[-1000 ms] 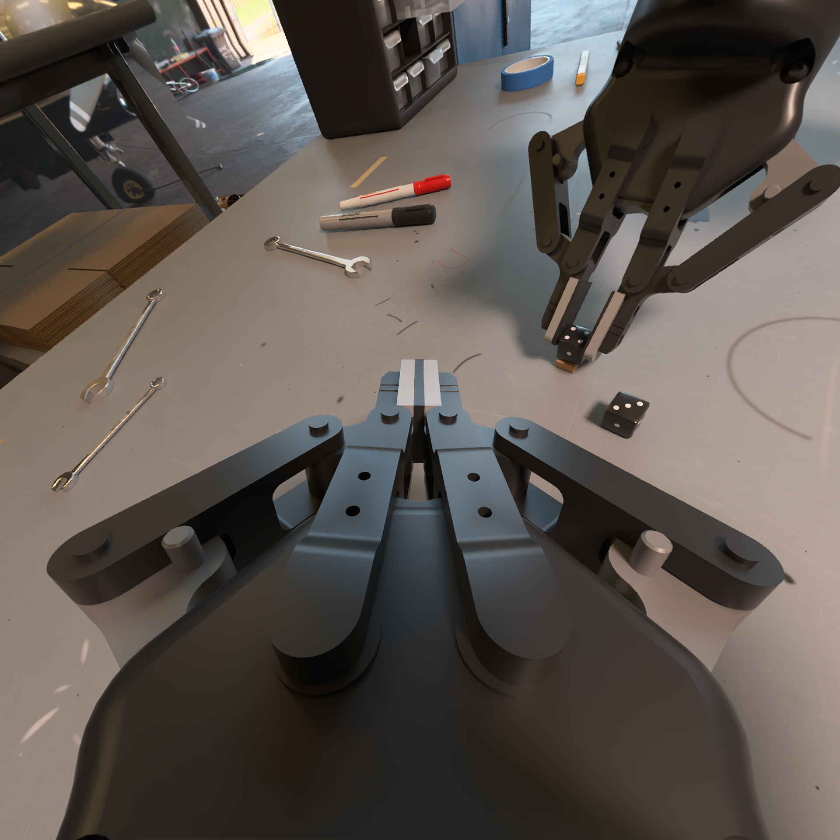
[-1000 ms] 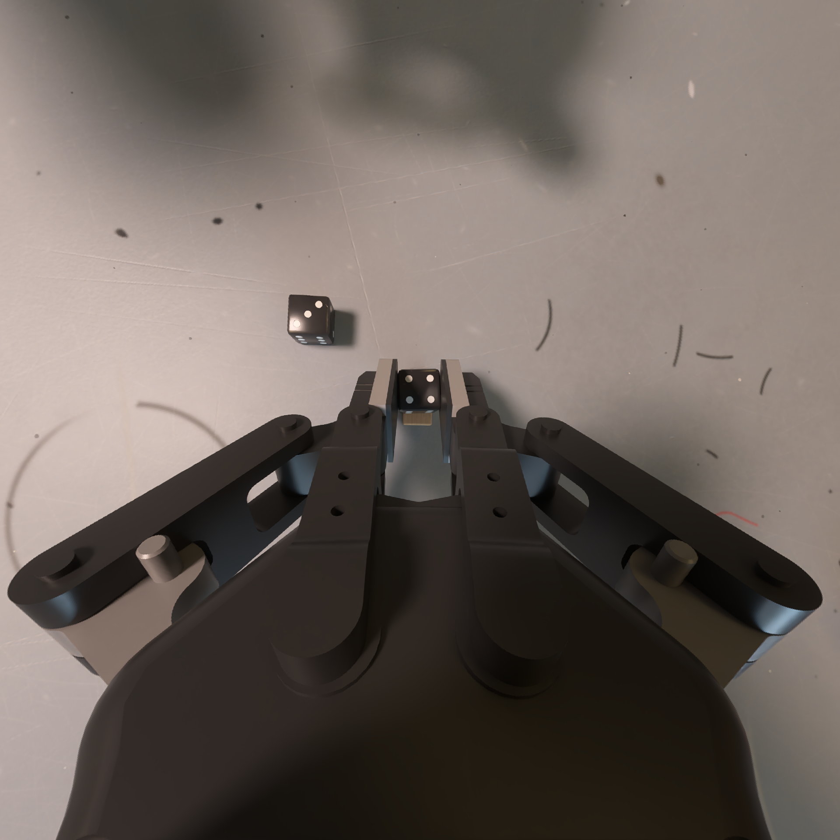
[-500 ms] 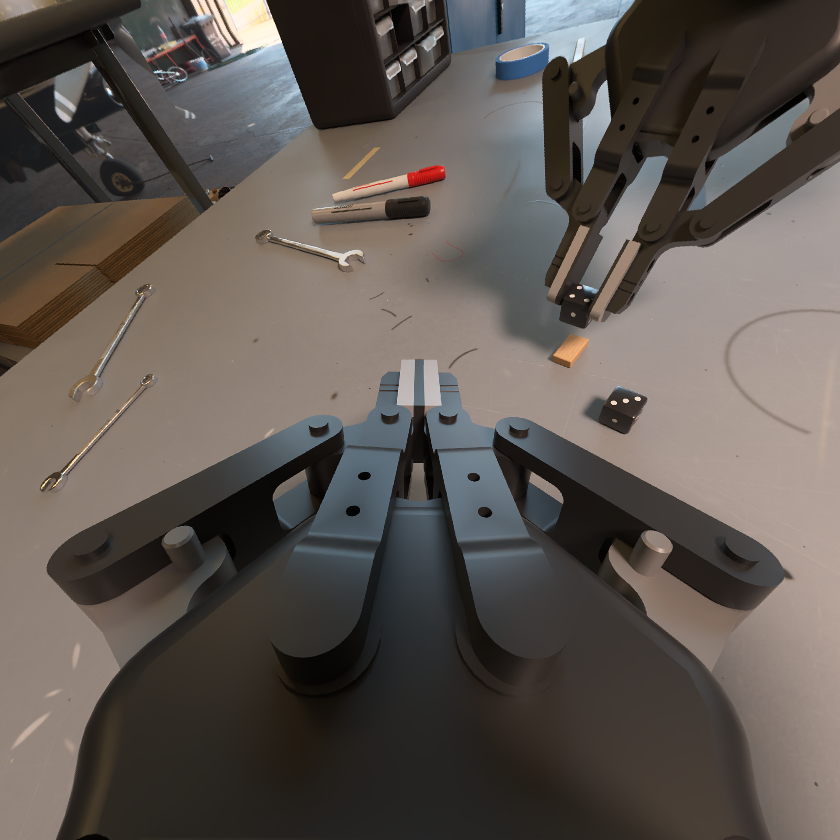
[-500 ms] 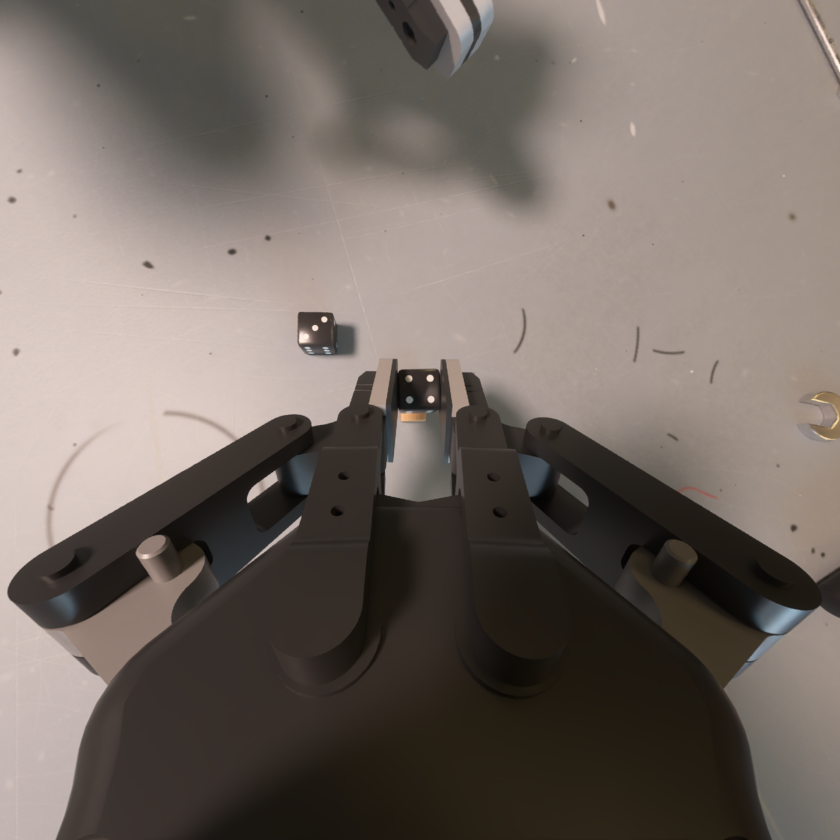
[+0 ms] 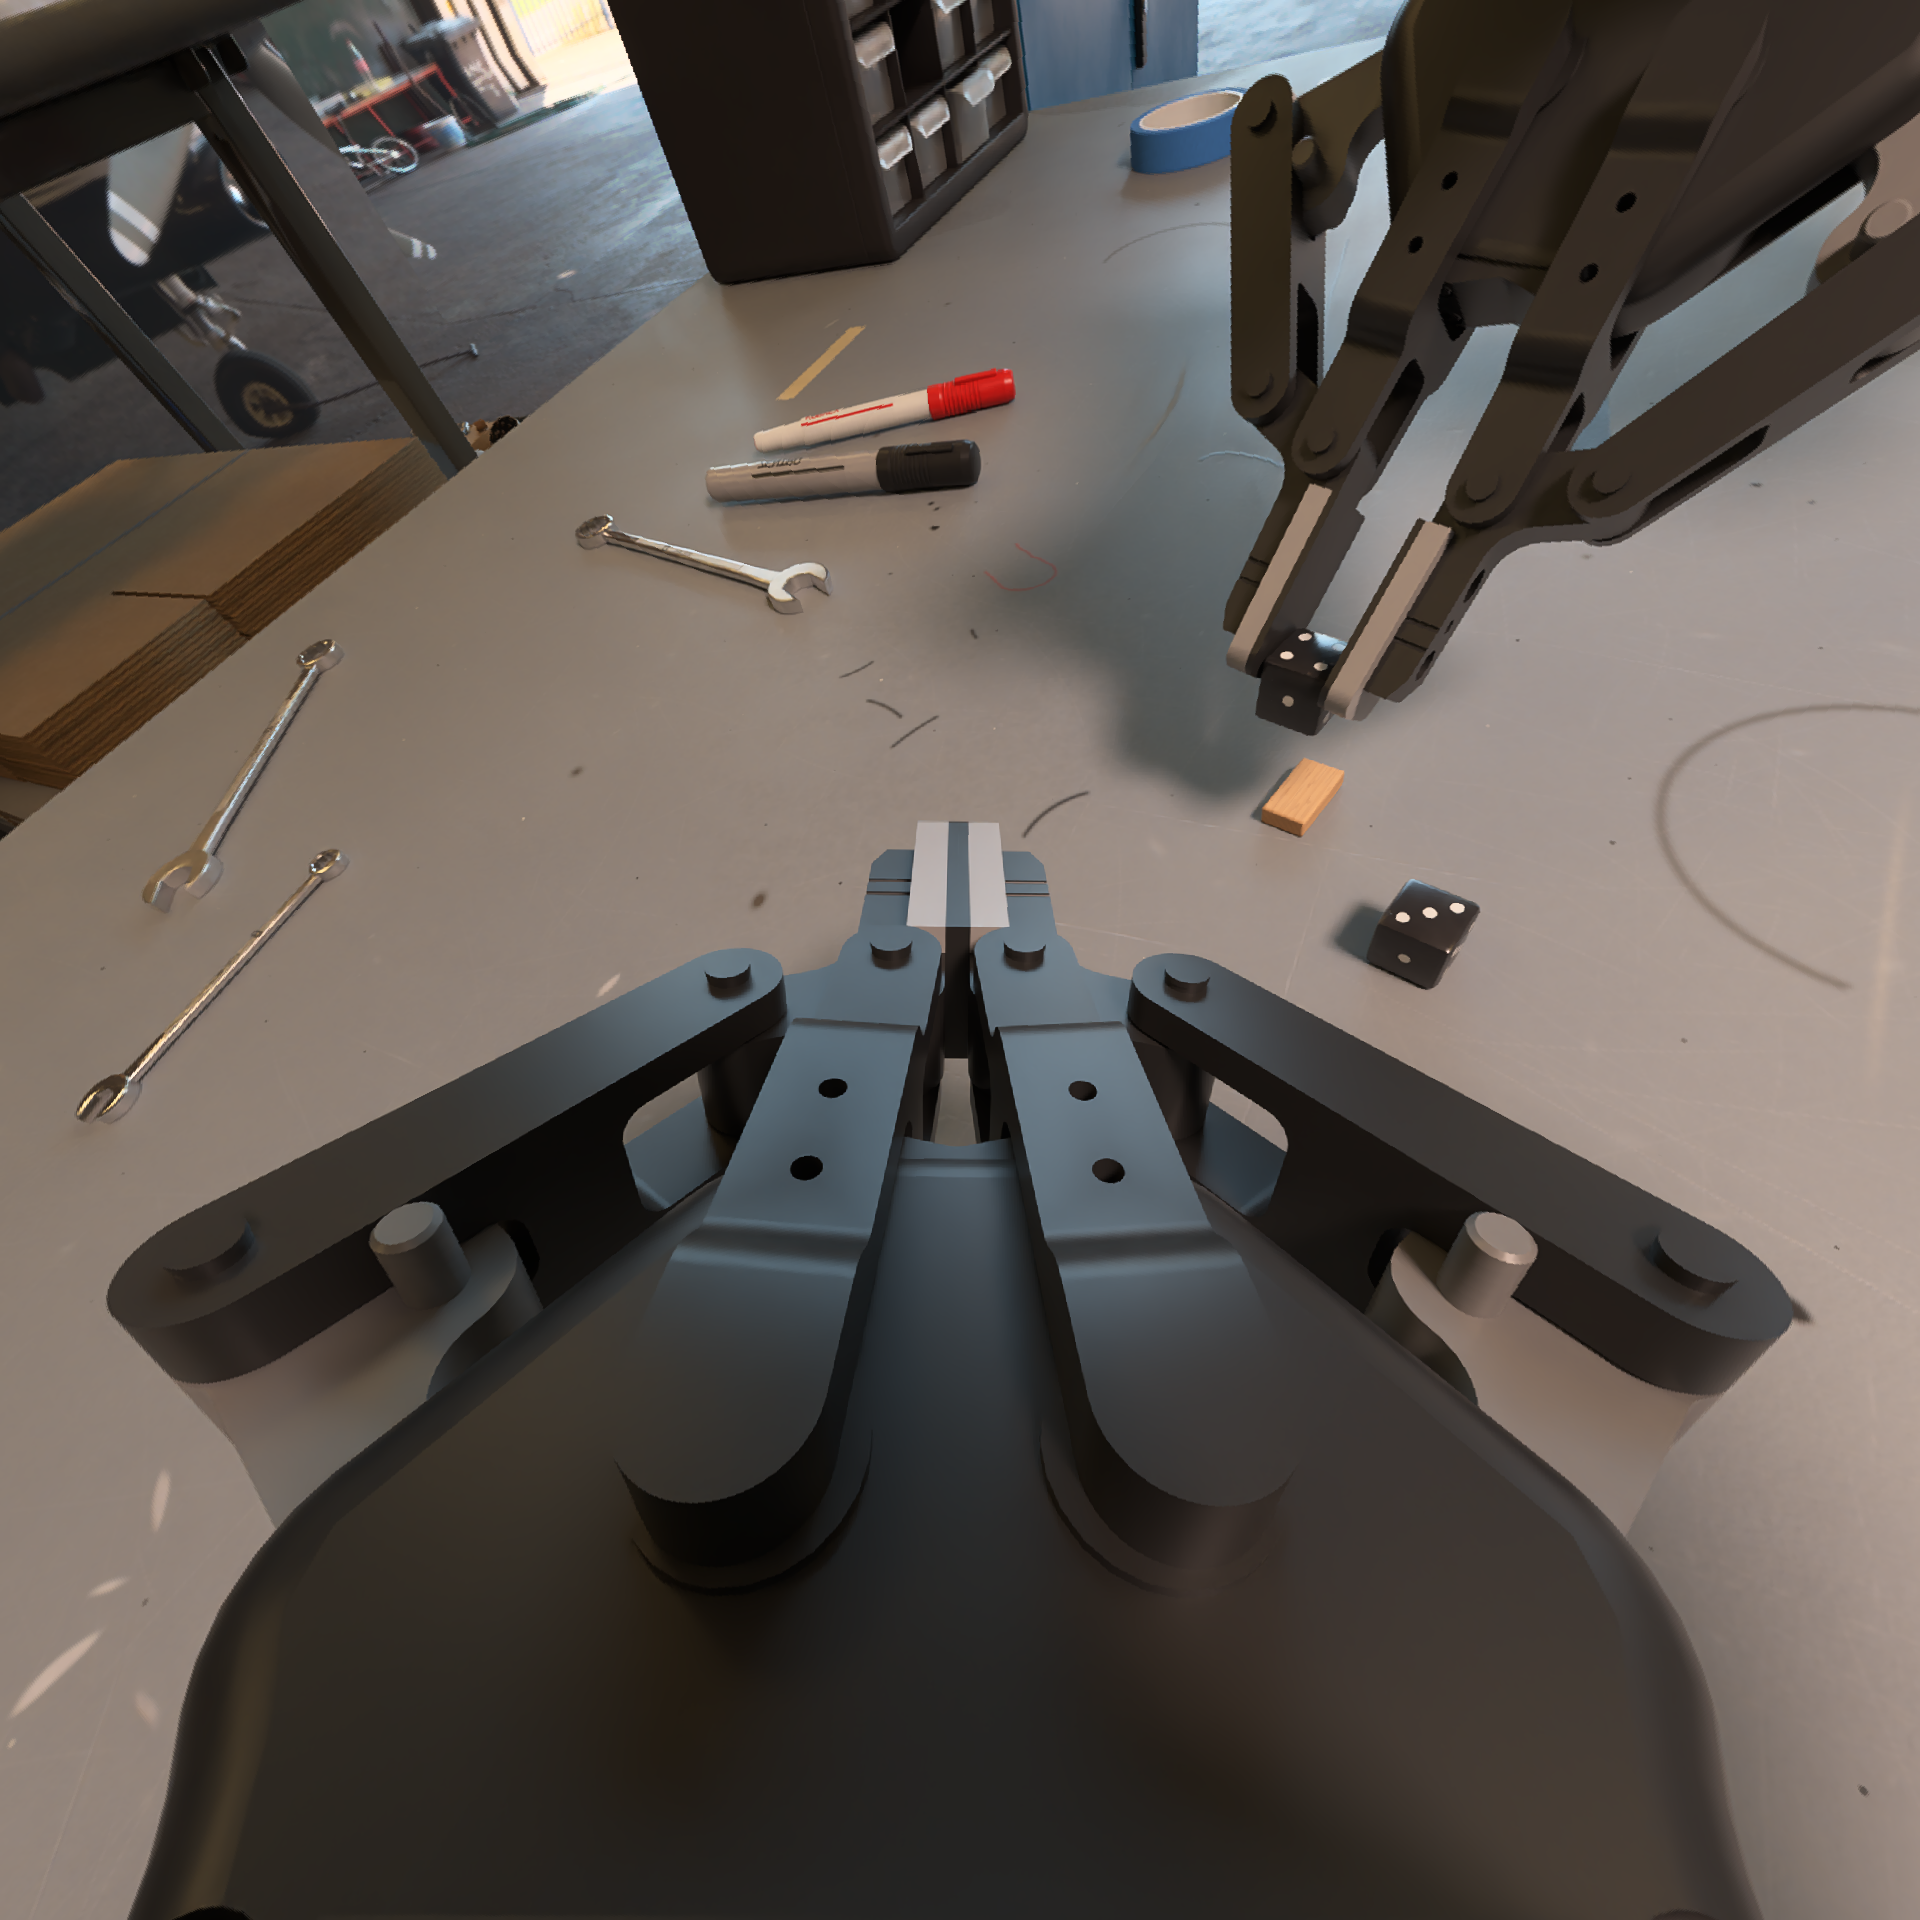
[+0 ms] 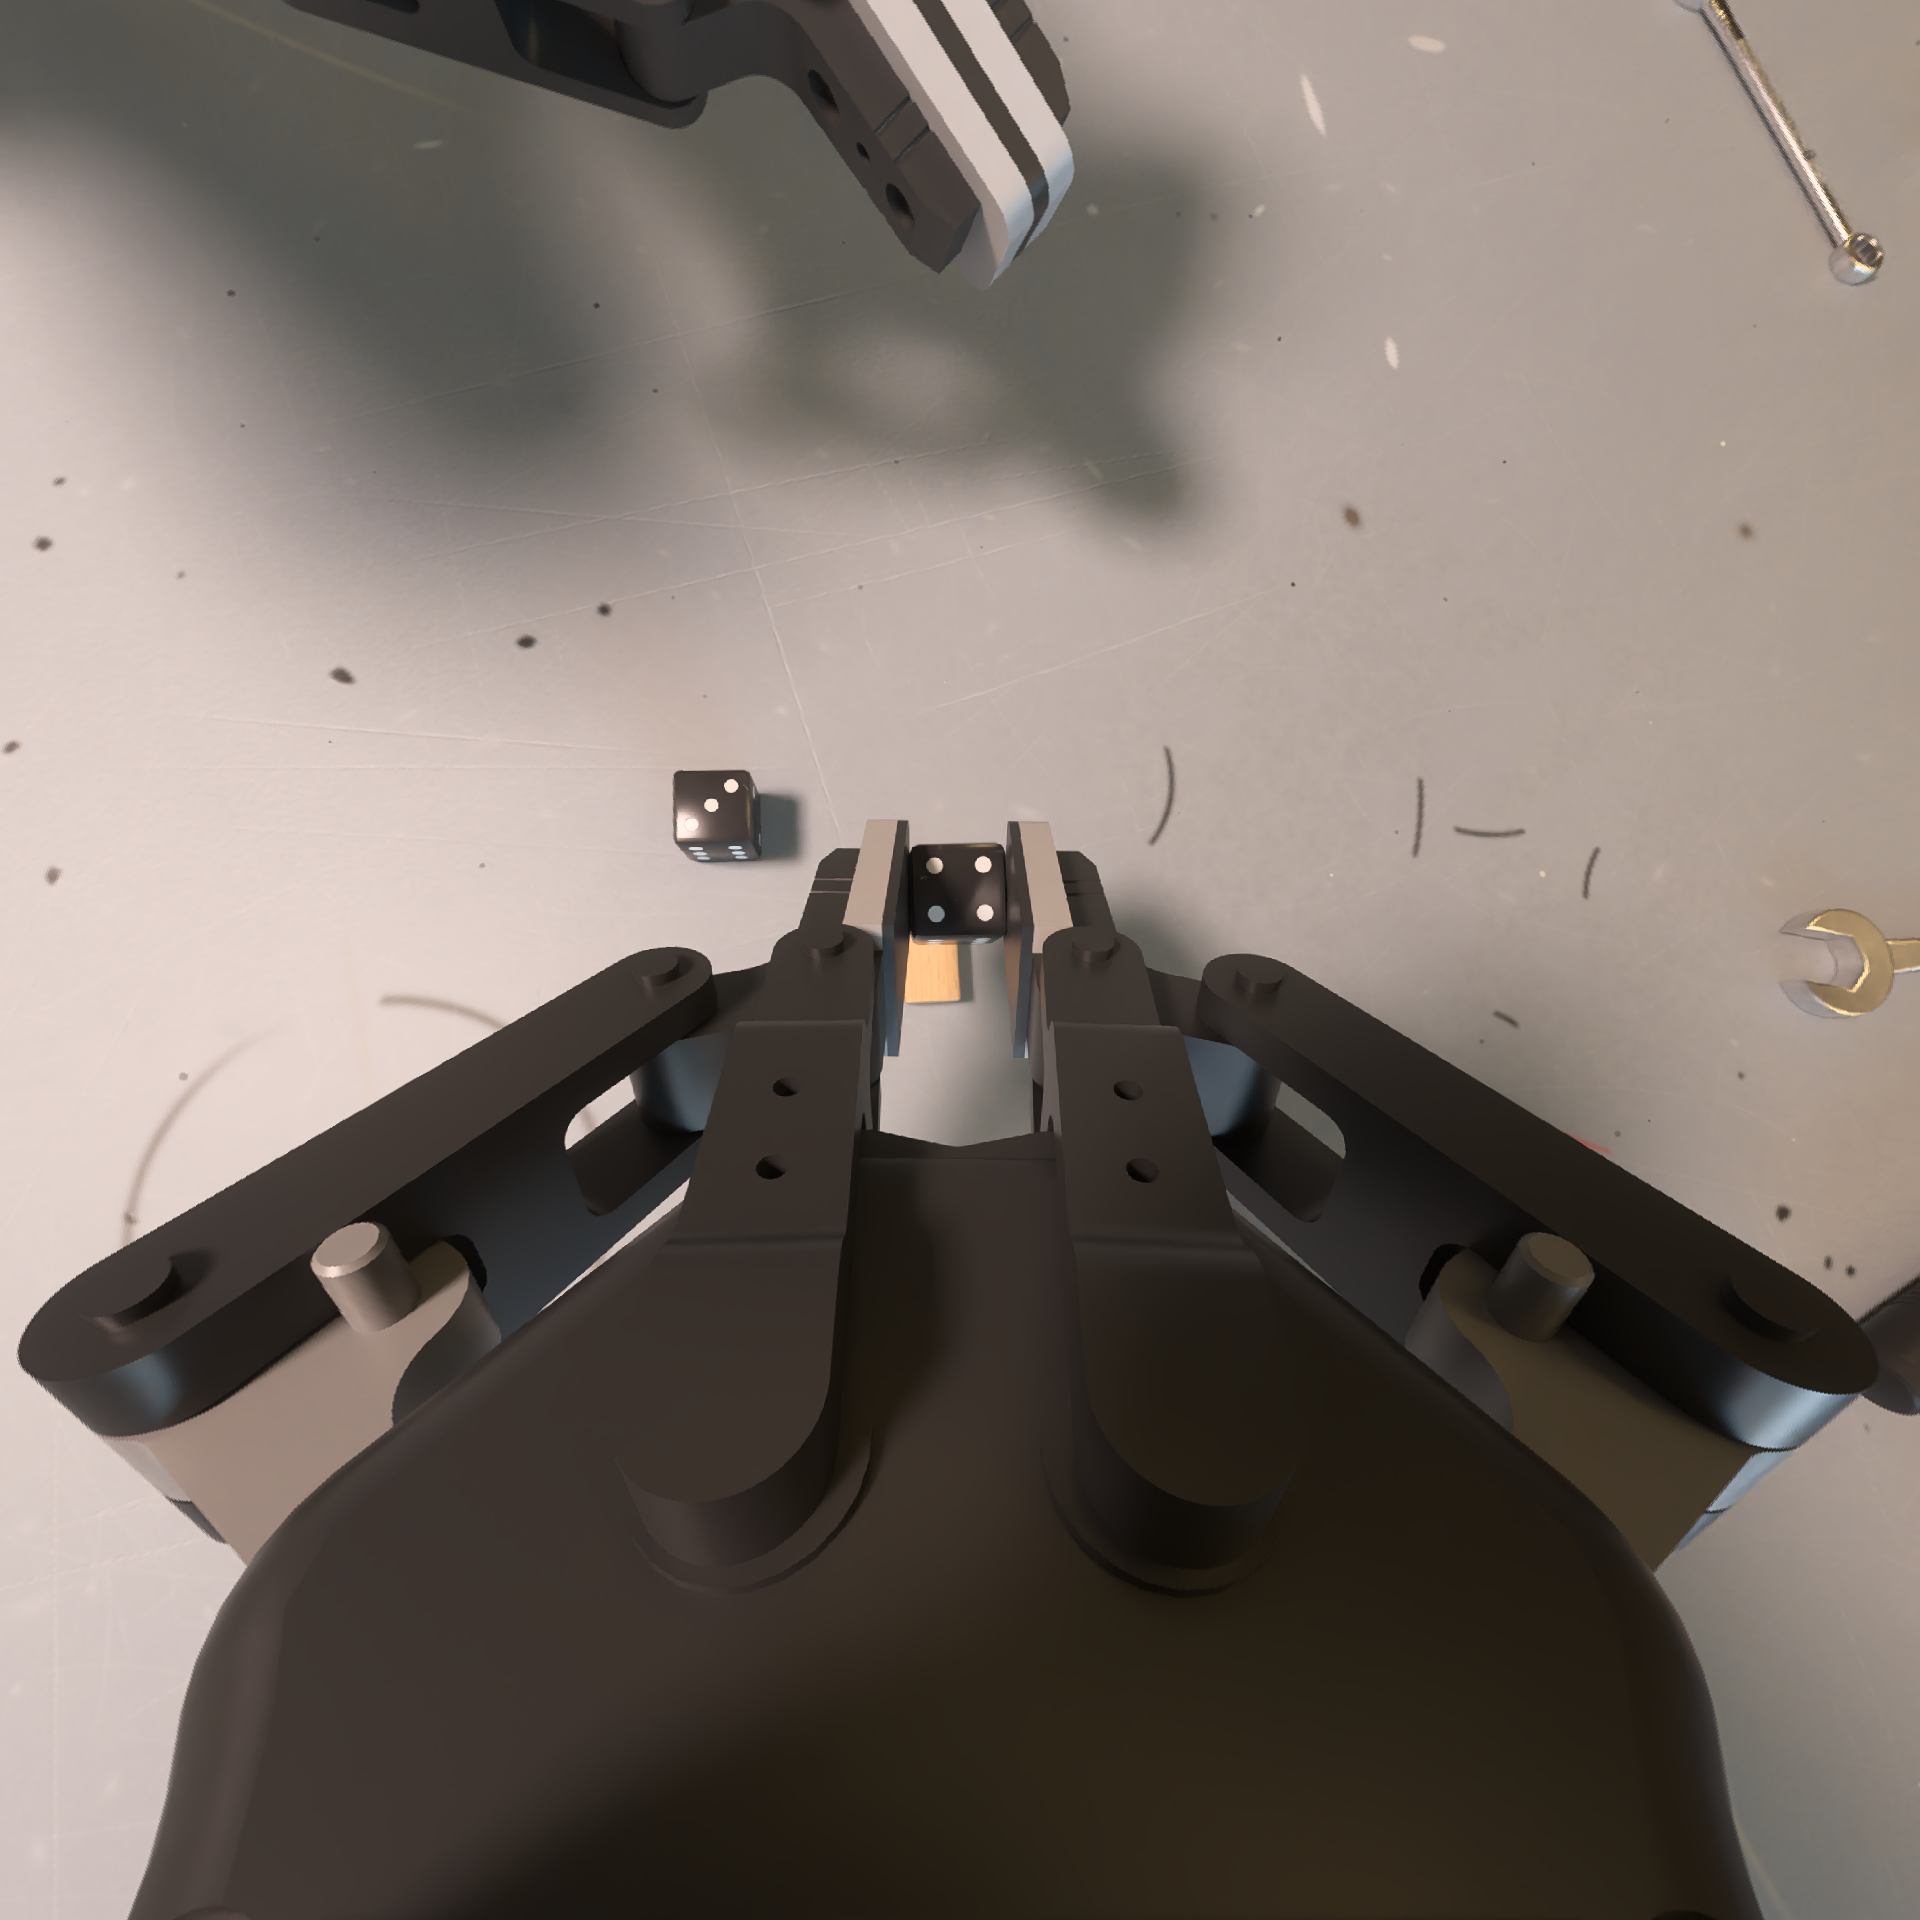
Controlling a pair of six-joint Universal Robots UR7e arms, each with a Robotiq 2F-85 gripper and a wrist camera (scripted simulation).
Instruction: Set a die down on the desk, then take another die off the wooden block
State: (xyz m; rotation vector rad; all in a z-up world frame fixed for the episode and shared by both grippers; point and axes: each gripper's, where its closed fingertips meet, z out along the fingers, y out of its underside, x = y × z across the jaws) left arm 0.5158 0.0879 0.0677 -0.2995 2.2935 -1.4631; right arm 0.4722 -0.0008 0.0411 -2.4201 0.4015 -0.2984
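My right gripper is shut on a black die and holds it above the desk. In the left wrist view the same gripper holds that die clear above the small wooden block. The block shows under the held die, bare. A second black die lies on the desk beside the block; it also shows in the right wrist view. My left gripper is shut and empty, over the desk short of the block; its tips show in the right wrist view.
Three wrenches lie left on the grey desk. Two markers, a blue tape roll and a dark drawer cabinet stand farther back. A wrench head lies right of my right gripper.
My right gripper has lifted the die off the wooden block and risen higher; the block now lies bare. The left gripper stays shut and has shifted slightly.
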